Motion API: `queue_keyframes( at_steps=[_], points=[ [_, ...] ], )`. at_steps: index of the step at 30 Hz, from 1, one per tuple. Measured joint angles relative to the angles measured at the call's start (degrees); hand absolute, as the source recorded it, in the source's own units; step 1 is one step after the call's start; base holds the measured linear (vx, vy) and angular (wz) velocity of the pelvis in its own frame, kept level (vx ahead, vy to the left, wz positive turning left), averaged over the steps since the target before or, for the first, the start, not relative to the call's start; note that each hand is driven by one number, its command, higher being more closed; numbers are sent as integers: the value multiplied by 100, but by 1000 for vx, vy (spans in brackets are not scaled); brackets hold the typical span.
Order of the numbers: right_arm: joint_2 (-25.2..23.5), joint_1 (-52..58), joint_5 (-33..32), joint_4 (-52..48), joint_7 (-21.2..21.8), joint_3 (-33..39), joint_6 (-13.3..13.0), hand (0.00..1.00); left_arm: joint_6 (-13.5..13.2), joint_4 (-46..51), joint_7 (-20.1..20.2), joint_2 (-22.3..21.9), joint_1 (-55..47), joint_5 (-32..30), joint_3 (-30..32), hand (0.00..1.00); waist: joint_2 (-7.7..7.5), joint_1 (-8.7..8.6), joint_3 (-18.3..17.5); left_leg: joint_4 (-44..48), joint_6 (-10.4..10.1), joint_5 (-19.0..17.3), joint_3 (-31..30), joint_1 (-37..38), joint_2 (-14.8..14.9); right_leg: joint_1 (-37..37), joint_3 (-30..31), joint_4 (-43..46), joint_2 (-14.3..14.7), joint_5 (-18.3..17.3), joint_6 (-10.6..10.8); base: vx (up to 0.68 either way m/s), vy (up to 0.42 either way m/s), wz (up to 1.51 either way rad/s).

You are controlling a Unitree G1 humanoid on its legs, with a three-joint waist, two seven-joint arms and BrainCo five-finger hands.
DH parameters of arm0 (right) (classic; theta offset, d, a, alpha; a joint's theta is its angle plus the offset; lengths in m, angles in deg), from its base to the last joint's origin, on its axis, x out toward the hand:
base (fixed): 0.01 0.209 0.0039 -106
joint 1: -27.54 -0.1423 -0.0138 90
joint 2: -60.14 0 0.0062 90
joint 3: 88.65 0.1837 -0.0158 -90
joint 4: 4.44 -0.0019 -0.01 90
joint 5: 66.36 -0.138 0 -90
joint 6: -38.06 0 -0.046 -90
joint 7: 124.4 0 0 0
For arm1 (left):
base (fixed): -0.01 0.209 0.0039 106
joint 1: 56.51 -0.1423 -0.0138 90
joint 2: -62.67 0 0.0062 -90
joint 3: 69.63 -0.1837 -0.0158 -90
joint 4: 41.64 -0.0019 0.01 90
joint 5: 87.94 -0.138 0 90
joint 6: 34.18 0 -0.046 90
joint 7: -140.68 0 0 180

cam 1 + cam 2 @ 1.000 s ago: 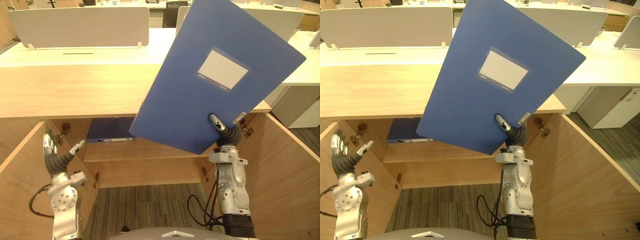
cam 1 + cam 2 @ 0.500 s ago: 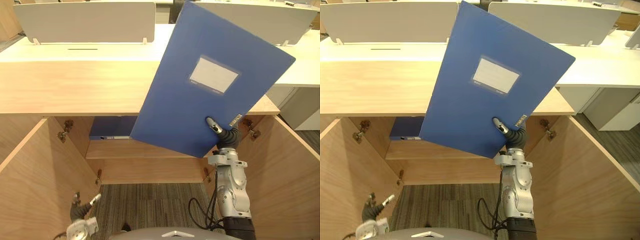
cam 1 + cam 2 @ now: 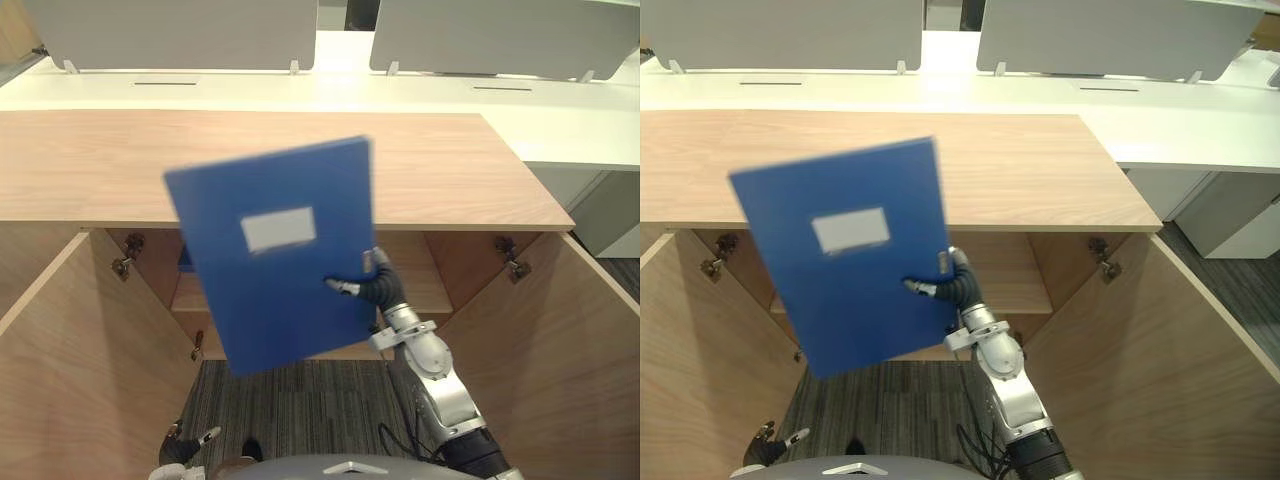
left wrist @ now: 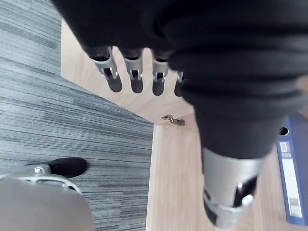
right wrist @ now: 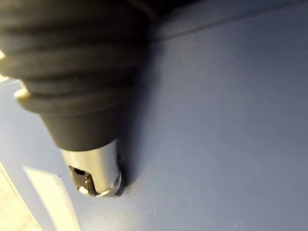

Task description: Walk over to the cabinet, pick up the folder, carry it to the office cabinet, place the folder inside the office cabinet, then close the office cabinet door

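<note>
One blue folder (image 3: 270,262) pinched in right hand (image 3: 370,290) before open cabinet (image 3: 450,170); left hand (image 4: 135,77) loose, low.

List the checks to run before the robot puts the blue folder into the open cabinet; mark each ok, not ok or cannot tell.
1. Right hand grips blue folder, thumb on its front: ok.
2. Left door and right door swung open: ok.
3. Folder lined up with the shelf: not ok, held upright and tilted before the opening.
4. Free room on the shelf beside the blue binder lying there: cannot tell.
5. Left hand low, open, clear of the opening: ok.
</note>
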Motion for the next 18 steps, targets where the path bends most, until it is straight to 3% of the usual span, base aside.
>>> queue_keyframes(
  at_steps=[3, 5, 8, 11, 16, 18],
  points=[
    [286, -347, 280, 176, 23, -431, 84, 100, -2, 23, -2, 30, 153, -24, -127, 0, 39, 51, 211, 37, 15, 27, 90, -165, 22, -310, 126, 198, 10, 1, -11, -34, 21, -18],
    [489, -868, 485, 374, 81, -706, 82, 100, -4, 30, -5, 129, 413, -55, -244, 0, 40, 58, 615, 265, 65, 65, 168, -558, 54, -810, 255, 584, 17, -2, -15, -55, 10, -15],
    [613, -1500, 662, 689, 64, -753, 92, 100, -29, 76, -19, 280, 924, -45, -314, 0, 72, 40, 1293, 1723, 108, -432, 24, -1707, 265, -1549, 271, 1206, 49, -86, -43, -128, -16, 0],
    [862, -1742, 672, 750, -20, -856, 104, 100, -75, 128, -22, 381, 1113, -24, -413, 0, 116, 36, 1700, 2565, 139, -718, -63, -2496, 357, -2346, 298, 2081, 30, -394, -20, -178, 25, 8],
    [937, -1771, 657, 707, -80, -689, 108, 100, -125, 435, -79, 374, 1199, 28, -481, 0, 251, 92, 2083, 3414, 127, -995, -76, -3505, 533, -3387, 387, 2949, 39, -647, -52, -185, 27, -5],
    [888, -1774, 539, 575, -325, -395, 179, 100, -190, 776, -88, 319, 1274, 32, -550, 0, 331, 106, 2224, 3750, 162, -1033, -76, -4062, 607, -3975, 416, 3318, 39, -702, -59, -141, 9, -3]
  ],
)
